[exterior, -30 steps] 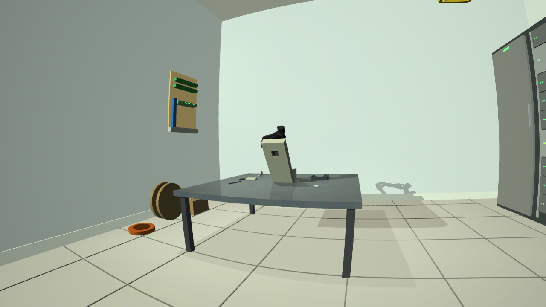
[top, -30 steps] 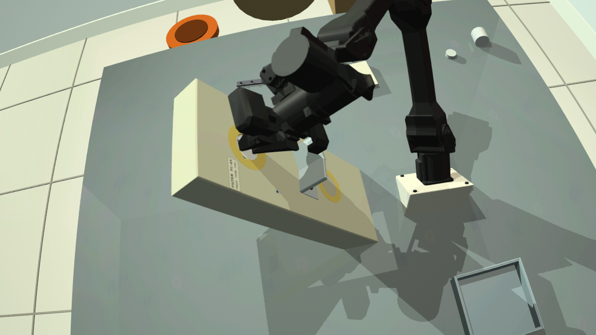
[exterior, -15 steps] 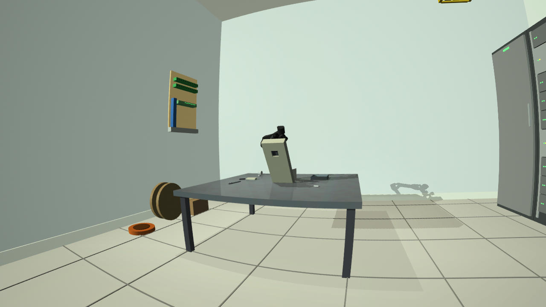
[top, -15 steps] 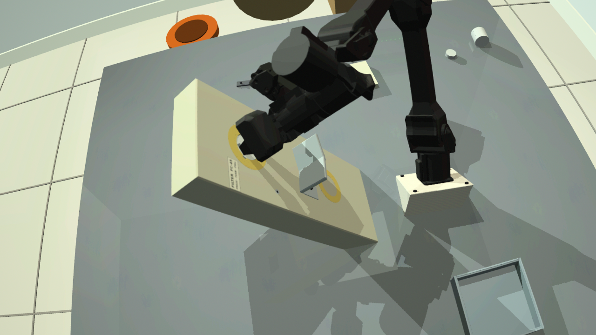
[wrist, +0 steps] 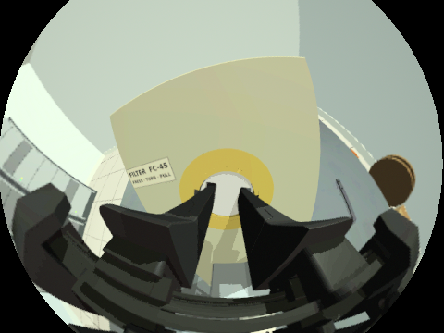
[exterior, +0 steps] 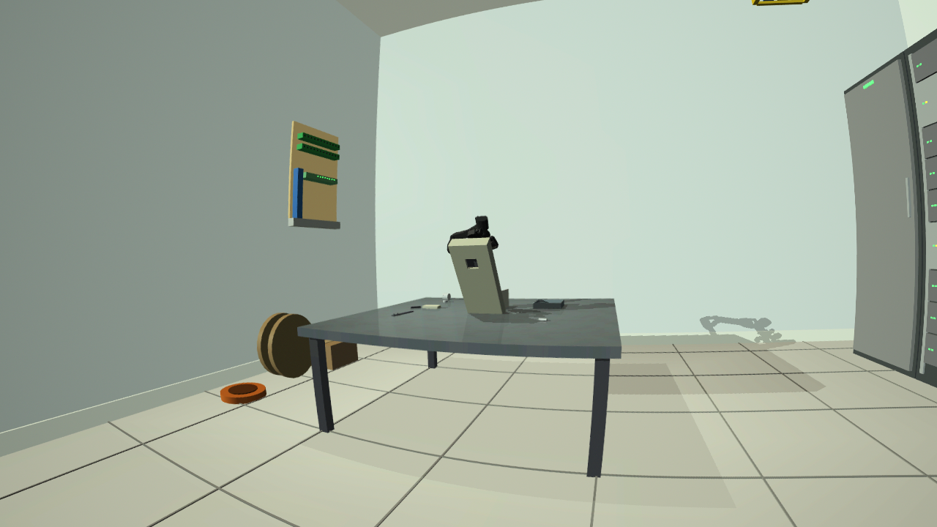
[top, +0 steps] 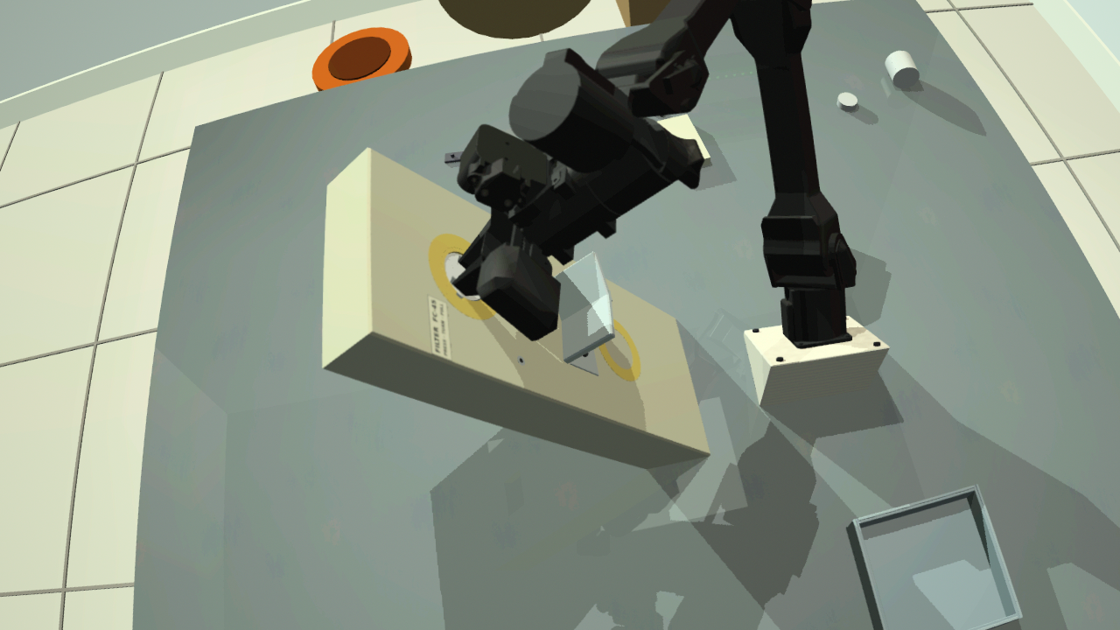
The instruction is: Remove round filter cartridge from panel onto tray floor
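And there it was, the gripper (top: 460, 276) (wrist: 226, 189) up at the service panel (exterior: 476, 278) (wrist: 222, 111), pinching the round filter cartridge (top: 454, 269) (wrist: 227, 196)! The cartridge sat in the panel's face, inside a yellow ring (top: 440, 262) (wrist: 227, 159), near the label (top: 439, 327) (wrist: 152, 172). Just beside the fingers lay the panel's broad face, its outer edges apart from them. The open-topped tray (top: 855, 548) stood well apart from the panel, bare table (top: 548, 540) (exterior: 458, 337) between, and the white arm base (top: 763, 345) stood nearer the panel.
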You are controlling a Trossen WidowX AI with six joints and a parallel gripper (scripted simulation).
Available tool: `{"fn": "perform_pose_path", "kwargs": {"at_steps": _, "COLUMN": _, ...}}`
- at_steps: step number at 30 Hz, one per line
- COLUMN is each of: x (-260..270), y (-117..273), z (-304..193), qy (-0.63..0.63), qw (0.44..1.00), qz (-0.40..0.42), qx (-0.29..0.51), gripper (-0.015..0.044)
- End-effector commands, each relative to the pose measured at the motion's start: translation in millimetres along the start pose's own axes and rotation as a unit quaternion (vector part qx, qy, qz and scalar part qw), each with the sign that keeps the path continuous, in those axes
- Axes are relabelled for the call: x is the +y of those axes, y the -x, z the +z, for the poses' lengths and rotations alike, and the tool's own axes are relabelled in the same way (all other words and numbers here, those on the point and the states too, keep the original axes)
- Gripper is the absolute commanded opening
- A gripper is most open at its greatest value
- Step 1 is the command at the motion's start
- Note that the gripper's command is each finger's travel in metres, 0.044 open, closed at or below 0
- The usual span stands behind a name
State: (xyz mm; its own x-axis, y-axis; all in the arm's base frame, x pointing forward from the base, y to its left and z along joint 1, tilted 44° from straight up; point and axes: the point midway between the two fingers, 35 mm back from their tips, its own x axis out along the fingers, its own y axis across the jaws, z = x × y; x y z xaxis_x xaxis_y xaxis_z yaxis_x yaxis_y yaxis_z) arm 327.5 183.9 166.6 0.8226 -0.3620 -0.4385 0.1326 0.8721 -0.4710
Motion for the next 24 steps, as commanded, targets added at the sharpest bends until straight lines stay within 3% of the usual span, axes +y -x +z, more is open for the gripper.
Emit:
{"fn": "perform_pose_path", "kwargs": {"at_steps": 1, "x": -0.6, "y": -7.7, "z": -0.4, "qy": 0.072, "qw": 0.997, "qz": -0.003, "qx": 0.006, "gripper": 0.0000}}
{"fn": "perform_pose_path", "kwargs": {"at_steps": 24, "x": -0.6, "y": -8.5, "z": -0.4, "qy": 0.041, "qw": 0.999, "qz": -0.003, "qx": 0.005, "gripper": 0.0000}}
